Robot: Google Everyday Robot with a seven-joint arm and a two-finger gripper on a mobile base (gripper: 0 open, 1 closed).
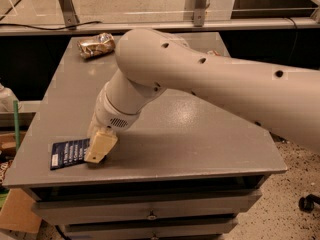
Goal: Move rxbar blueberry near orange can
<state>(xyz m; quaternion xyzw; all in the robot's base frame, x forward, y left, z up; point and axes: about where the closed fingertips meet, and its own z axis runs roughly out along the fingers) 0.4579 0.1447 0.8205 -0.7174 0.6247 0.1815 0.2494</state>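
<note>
The rxbar blueberry (69,153) lies flat at the front-left corner of the table (200,134), close to the front edge, with its long side roughly along that edge. The pincer (100,147) is down at the bar's right end, its cream tip overlapping the wrapper. From this angle I cannot tell how far open it is or whether it has hold of the bar.

The step in hand looks like the pick-up. The wrapper is thin and lies flush on the table, so the grasp should take it across the narrow width and get under an edge, not press down on it. It should then lift clear before travelling, because dragging could push the bar off the near edge.

The orange can (214,52) shows only as a reddish sliver past the arm (220,84) at the far right. The carry therefore runs diagonally across the table and should end beside the can without knocking it.

The wrapper has rows of white lettering, too small to read. A crumpled gold-and-brown foil packet (96,45) sits at the far left, with no legible print.
</note>
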